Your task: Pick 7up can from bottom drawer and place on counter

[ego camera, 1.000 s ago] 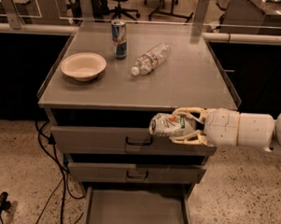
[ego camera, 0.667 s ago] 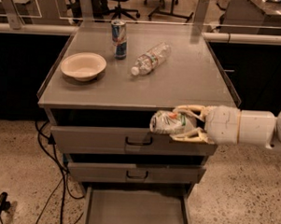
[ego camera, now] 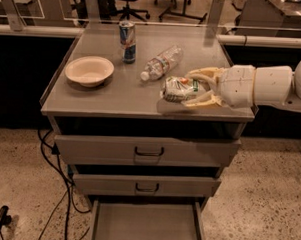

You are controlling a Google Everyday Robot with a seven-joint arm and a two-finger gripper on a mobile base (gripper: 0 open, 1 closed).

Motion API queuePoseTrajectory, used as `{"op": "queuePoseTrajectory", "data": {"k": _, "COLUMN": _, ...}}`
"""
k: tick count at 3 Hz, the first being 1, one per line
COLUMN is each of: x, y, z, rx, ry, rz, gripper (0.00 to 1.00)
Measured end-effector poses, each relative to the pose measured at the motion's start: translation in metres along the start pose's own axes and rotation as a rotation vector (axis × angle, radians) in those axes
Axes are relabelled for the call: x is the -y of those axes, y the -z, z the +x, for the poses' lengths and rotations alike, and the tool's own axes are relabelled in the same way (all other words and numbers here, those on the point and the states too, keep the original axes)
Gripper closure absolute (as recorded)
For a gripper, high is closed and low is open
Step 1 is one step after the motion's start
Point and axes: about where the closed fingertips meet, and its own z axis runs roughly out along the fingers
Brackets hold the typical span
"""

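My gripper (ego camera: 188, 89) reaches in from the right and is shut on the 7up can (ego camera: 179, 89), a dented silvery-white can with green and red marks, held sideways. The can hangs just above the front right part of the counter (ego camera: 116, 98), casting a shadow on it. The bottom drawer (ego camera: 147, 226) stands pulled open below, its flat grey floor bare.
On the counter stand a tall blue-silver can (ego camera: 127, 41), a clear plastic bottle lying on its side (ego camera: 161, 62) and a beige bowl (ego camera: 89, 71). The two upper drawers (ego camera: 148, 151) are shut. Cables (ego camera: 52, 188) run down the cabinet's left side.
My gripper has lifted the 7up can from in front of the top drawer up over the counter's front right part.
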Motion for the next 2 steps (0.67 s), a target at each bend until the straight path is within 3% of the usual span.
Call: {"op": "queuePoseTrajectory", "data": {"k": 2, "x": 0.0083, "y": -0.0105, "z": 0.0068, "rx": 0.006, "ry": -0.026, "rz": -0.02, "gripper": 1.0}}
